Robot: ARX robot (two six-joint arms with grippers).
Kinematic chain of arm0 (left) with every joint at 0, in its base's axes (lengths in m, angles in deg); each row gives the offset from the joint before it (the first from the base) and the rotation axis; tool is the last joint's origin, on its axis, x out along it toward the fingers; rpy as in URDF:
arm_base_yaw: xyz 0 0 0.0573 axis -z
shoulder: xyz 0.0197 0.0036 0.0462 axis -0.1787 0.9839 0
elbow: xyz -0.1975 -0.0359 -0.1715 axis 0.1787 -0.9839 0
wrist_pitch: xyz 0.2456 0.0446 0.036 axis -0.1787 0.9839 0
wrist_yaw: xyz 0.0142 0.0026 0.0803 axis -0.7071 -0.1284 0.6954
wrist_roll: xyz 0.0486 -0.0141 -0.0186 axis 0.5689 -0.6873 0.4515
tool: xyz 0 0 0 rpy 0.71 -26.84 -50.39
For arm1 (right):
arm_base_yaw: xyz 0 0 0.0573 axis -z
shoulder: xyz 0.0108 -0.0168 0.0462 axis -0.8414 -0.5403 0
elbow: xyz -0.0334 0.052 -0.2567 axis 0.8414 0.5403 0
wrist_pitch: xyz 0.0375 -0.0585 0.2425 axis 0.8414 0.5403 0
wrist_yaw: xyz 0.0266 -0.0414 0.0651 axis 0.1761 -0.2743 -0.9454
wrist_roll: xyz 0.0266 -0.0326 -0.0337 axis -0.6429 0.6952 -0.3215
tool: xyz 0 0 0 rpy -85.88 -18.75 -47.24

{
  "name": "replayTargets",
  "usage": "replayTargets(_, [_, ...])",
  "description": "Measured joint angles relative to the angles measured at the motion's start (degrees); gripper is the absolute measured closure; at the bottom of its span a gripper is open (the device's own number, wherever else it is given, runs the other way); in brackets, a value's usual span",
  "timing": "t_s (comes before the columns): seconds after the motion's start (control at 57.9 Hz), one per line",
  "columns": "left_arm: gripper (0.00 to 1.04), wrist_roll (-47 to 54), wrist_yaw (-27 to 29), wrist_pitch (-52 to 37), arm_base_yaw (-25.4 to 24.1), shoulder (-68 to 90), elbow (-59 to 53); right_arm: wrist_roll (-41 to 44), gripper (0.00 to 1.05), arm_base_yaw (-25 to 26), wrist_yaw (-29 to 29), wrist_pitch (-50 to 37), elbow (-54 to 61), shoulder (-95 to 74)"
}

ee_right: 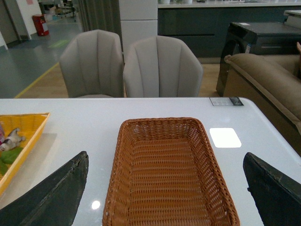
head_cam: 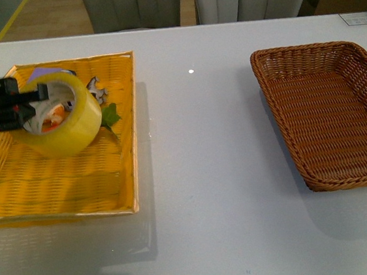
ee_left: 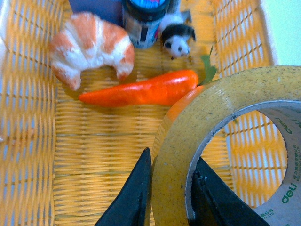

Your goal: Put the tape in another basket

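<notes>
Where white table point(head_cam: 200, 175) meets grey chairs point(ee_right: 162, 66), left gripper point(head_cam: 35, 100) pinching tape point(head_cam: 70, 120) over yellow tray point(head_cam: 58, 190), brown basket point(head_cam: 332, 115) well apart, right gripper point(ee_right: 162, 188) spread, croissant point(ee_left: 89, 47) and carrot point(ee_left: 141, 89) plain to you only in left wrist view.

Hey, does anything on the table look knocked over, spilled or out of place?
Nothing stands out. The tape is tilted only because the left gripper clamps its wall, over the yellow tray. The brown basket sits flat and looks undamaged.
</notes>
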Motion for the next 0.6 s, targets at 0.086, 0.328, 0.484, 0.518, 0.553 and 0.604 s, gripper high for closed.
replayTargets(0.086, [0.9, -2.1, 0.0, 2.4, 1.5, -2.5, 2.4, 0.0, 0.09, 0.0, 0.0, 0.0, 0.0, 0.0])
replayTargets(0.328, [0.9, -7.8, 0.4, 8.3, 10.7, -3.8, 12.8, 0.0, 0.09, 0.0, 0.0, 0.0, 0.0, 0.0])
replayTargets(0.484, [0.9, -10.8, 0.0, 10.4, 17.7, -4.1, 17.5, 0.0, 0.09, 0.0, 0.0, 0.0, 0.0, 0.0])
replayTargets(0.518, [0.9, -11.9, -0.4, 10.8, 19.5, -4.2, 18.4, 0.0, 0.09, 0.0, 0.0, 0.0, 0.0, 0.0])
replayTargets(0.553, [0.9, -12.7, -0.9, 11.2, 21.7, -4.4, 19.3, 0.0, 0.09, 0.0, 0.0, 0.0, 0.0, 0.0])
replayTargets(0.604, [0.9, -13.5, -1.4, 11.6, 23.5, -4.5, 20.0, 0.0, 0.09, 0.0, 0.0, 0.0, 0.0, 0.0])
